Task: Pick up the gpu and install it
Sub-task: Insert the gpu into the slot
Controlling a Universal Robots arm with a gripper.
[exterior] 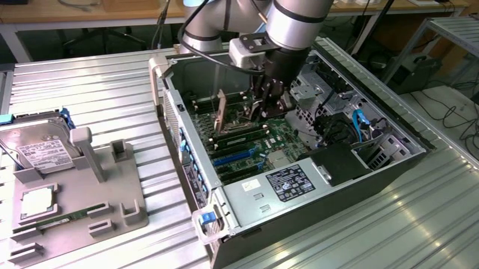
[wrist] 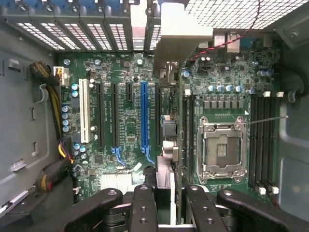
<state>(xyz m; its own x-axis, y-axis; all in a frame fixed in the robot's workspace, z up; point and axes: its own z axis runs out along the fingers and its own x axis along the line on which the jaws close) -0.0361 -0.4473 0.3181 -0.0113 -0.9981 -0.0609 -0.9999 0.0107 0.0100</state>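
The gpu stands on edge inside the open computer case, pinched between the pincer's 2 fingers. In the wrist view the card runs edge-on from the fingers toward the rear of the case, with its silvery bracket at the far end against the perforated back wall. It hangs over the motherboard, just beside the long blue slot and between that slot and the empty processor socket. Whether its lower edge touches a slot cannot be told.

In the exterior view the arm reaches down into the middle of the case, the pincer low above the green board. The power supply with its label sits at the near end of the case.

The case lies on its side on the ribbed metal bench. At the exterior view's left, well apart from the case, a grey fixture carries a silver hard drive, a processor and a slim green memory stick.
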